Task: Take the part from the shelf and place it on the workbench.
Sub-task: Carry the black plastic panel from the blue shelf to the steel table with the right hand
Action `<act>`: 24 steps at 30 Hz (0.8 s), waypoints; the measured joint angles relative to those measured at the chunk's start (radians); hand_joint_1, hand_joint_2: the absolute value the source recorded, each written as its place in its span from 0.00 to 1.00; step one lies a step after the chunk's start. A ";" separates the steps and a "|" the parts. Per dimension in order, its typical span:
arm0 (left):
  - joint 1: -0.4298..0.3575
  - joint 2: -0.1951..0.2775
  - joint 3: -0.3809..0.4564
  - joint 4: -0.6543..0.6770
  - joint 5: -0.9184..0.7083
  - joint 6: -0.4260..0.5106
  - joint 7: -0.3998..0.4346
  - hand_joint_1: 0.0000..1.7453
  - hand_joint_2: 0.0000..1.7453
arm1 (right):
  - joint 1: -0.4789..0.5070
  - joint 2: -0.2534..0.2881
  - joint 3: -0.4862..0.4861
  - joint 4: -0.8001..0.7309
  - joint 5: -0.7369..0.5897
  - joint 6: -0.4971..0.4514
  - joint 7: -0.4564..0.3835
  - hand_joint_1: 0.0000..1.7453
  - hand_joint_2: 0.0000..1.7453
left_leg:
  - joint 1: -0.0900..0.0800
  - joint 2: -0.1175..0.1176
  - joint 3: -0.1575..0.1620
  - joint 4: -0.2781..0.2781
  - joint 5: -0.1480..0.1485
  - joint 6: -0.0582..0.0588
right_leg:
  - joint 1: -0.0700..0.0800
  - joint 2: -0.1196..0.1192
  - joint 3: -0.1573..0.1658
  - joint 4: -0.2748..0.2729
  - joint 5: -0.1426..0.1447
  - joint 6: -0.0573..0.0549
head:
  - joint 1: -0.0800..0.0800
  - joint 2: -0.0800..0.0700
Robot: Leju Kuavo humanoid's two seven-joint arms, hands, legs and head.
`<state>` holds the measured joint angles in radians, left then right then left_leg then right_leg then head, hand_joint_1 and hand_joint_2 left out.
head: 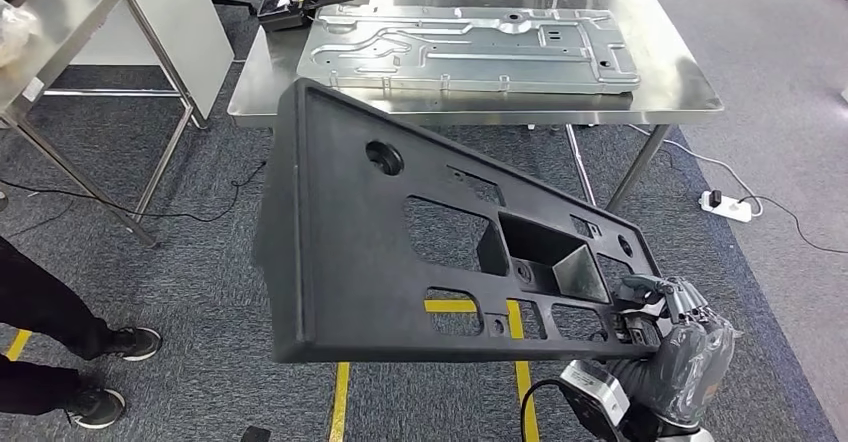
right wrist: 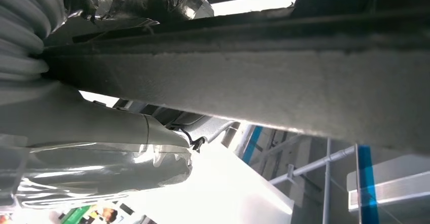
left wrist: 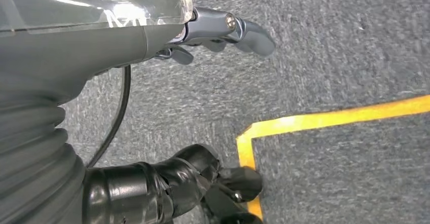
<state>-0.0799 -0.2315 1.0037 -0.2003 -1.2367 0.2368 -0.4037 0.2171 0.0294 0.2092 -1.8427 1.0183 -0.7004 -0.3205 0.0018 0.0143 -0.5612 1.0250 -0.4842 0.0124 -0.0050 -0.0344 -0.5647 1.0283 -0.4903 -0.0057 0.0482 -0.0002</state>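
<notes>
At the far left of the head view a person's dark trouser legs and trainers (head: 105, 347) stand on the grey carpet (head: 200, 262), beside the leg of a steel side table (head: 70, 12) in the upper left corner. Yellow floor tape (head: 340, 402) runs out at the bottom edge.

The large black moulded plastic panel with cut-out windows (head: 400, 232) fills the centre of the frame, carried in the air over the carpet. It is off the shelf already and has not yet reached the stainless steel workbench (head: 680, 82), which lies beyond it across the upper middle of the frame and already bears a silver stamped sheet-metal plate (head: 470, 47). The panel's long axis slants from upper left to lower right, its upper left end nearest the bench edge, tilted with its face toward the camera.

At the lower right the right hand (head: 670, 347) grips the panel's lower right corner, fingers wrapped over the rim; in the right wrist view the panel's edge (right wrist: 284, 92) crosses close in front of that hand. So the whole panel extends up and left from the holding hand.

The left hand (left wrist: 213, 107) hangs over carpet and tape with its fingers parted around nothing, touching no part. A white power strip (head: 725, 205) lies on the floor right of the bench.
</notes>
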 joint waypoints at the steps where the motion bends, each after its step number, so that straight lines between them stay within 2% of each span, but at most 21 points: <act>1: 0.001 0.000 0.000 0.000 0.000 0.000 0.001 0.00 1.00 | -0.001 0.000 0.000 0.000 -0.008 0.000 0.002 1.00 1.00 | -0.002 -0.001 0.001 -0.004 0.001 0.003 | 0.001 -0.002 0.000 -0.001 0.001 0.005 | 0.000 0.000; 3: 0.003 0.000 0.000 0.000 0.000 0.000 0.001 0.00 1.00 | -0.002 0.000 0.000 0.001 -0.022 0.000 0.002 1.00 1.00 | 0.003 -0.005 0.003 -0.013 0.008 0.014 | 0.000 0.001 0.000 0.002 -0.004 0.015 | 0.000 0.000; 4: 0.003 0.000 0.000 0.000 -0.001 -0.002 0.000 0.00 1.00 | -0.004 0.000 0.001 0.001 -0.026 0.000 0.001 1.00 1.00 | 0.006 -0.006 0.005 -0.019 0.013 0.021 | -0.001 0.007 -0.006 0.018 -0.018 0.020 | 0.000 0.000; 5: 0.002 0.000 0.000 0.000 -0.002 -0.005 -0.002 0.00 1.00 | -0.005 0.000 0.001 0.001 -0.029 0.000 0.000 1.00 1.00 | 0.009 -0.006 0.007 -0.024 0.016 0.026 | -0.002 0.015 -0.023 0.056 -0.044 0.024 | 0.001 0.000; 7: 0.001 0.000 0.000 0.000 -0.004 -0.017 -0.009 0.00 1.00 | -0.005 0.000 0.001 0.003 -0.030 0.000 -0.001 1.00 1.00 | 0.008 -0.009 0.005 -0.024 0.018 0.030 | -0.007 0.027 -0.081 0.182 -0.108 0.030 | 0.001 0.000; 8: 0.002 0.000 0.000 0.000 -0.005 -0.024 -0.011 0.00 1.00 | -0.005 0.000 0.001 0.005 -0.031 0.000 -0.001 1.00 1.00 | 0.008 -0.010 0.004 -0.024 0.018 0.030 | -0.008 0.029 -0.110 0.239 -0.127 0.033 | 0.001 0.000; 9: 0.002 0.000 0.000 0.000 -0.006 -0.032 -0.013 0.00 1.00 | -0.005 0.000 0.001 0.007 -0.032 0.000 -0.001 1.00 1.00 | 0.008 -0.012 0.004 -0.022 0.017 0.030 | -0.010 0.029 -0.125 0.267 -0.128 0.035 | 0.001 0.000; 10: 0.003 0.000 0.000 0.000 -0.006 -0.039 -0.015 0.00 1.00 | -0.005 0.000 0.001 0.009 -0.034 0.000 -0.001 1.00 1.00 | 0.008 -0.014 0.004 -0.021 0.016 0.029 | -0.011 0.029 -0.122 0.257 -0.108 0.036 | 0.001 0.000; 11: 0.003 0.001 0.000 0.000 -0.006 -0.043 -0.016 0.00 1.00 | -0.006 0.000 0.001 0.010 -0.035 0.000 -0.001 1.00 1.00 | 0.008 -0.017 0.005 -0.018 0.015 0.028 | -0.013 0.029 -0.100 0.208 -0.074 0.036 | 0.001 0.000; 12: 0.002 0.001 0.000 0.000 -0.006 -0.047 -0.017 0.00 1.00 | -0.006 0.000 0.001 0.010 -0.037 0.000 -0.001 1.00 1.00 | 0.009 -0.019 0.005 -0.015 0.012 0.025 | -0.014 0.031 -0.067 0.136 -0.039 0.034 | 0.001 0.000; 14: 0.002 0.001 0.000 0.000 -0.006 -0.052 -0.018 0.00 1.00 | -0.008 0.001 0.001 0.011 -0.040 0.000 -0.002 1.00 1.00 | 0.005 -0.024 0.003 -0.008 0.007 0.017 | -0.012 0.034 -0.017 0.027 0.001 0.029 | 0.001 0.000; 16: 0.002 0.001 0.000 0.000 -0.003 -0.060 -0.019 0.00 1.00 | -0.008 0.001 0.001 0.011 -0.041 0.000 -0.002 1.00 1.00 | 0.002 -0.025 0.000 -0.006 0.006 0.007 | -0.007 0.035 -0.009 0.005 0.002 0.022 | 0.000 0.000; 18: 0.003 0.001 0.000 0.000 0.000 -0.071 -0.022 0.00 1.00 | -0.008 0.002 0.000 0.011 -0.041 0.000 -0.003 1.00 1.00 | 0.003 -0.025 -0.001 -0.005 0.003 -0.004 | -0.010 0.034 -0.009 0.000 0.006 0.010 | 0.000 0.000; 19: 0.003 0.002 0.000 0.000 0.001 -0.075 -0.023 0.00 1.00 | -0.009 0.003 0.000 0.011 -0.042 0.000 -0.004 1.00 1.00 | 0.004 -0.024 -0.006 0.010 -0.009 -0.009 | -0.012 0.033 -0.007 -0.004 0.008 0.003 | 0.000 0.000; 21: 0.002 0.002 0.000 0.000 0.001 -0.082 -0.024 0.00 1.00 | -0.010 0.006 0.000 0.010 -0.043 0.000 -0.005 1.00 1.00 | 0.008 -0.021 -0.046 0.099 -0.063 -0.017 | -0.014 0.029 -0.004 -0.010 0.010 -0.009 | 0.000 0.000; 23: 0.003 0.002 0.000 0.000 0.002 -0.085 -0.025 0.00 1.00 | -0.010 0.008 0.000 0.010 -0.044 0.000 -0.005 1.00 1.00 | 0.009 -0.021 -0.108 0.231 -0.122 -0.022 | -0.012 0.026 -0.006 -0.008 0.009 -0.013 | -0.001 0.000; 24: 0.004 0.002 0.000 0.000 0.002 -0.086 -0.025 0.00 1.00 | -0.010 0.008 0.000 0.011 -0.044 0.000 -0.005 1.00 1.00 | 0.009 -0.021 -0.127 0.269 -0.128 -0.023 | -0.011 0.026 -0.006 -0.007 0.008 -0.014 | -0.001 0.000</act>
<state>-0.0755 -0.2293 1.0038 -0.2002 -1.2352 0.1512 -0.4282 0.2069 0.0375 0.2094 -1.8321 0.9739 -0.7004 -0.3255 0.0110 -0.0064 -0.6882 1.2943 -0.6127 -0.0110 -0.0162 -0.0085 -0.5707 1.0214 -0.4820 -0.0200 0.0477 -0.0002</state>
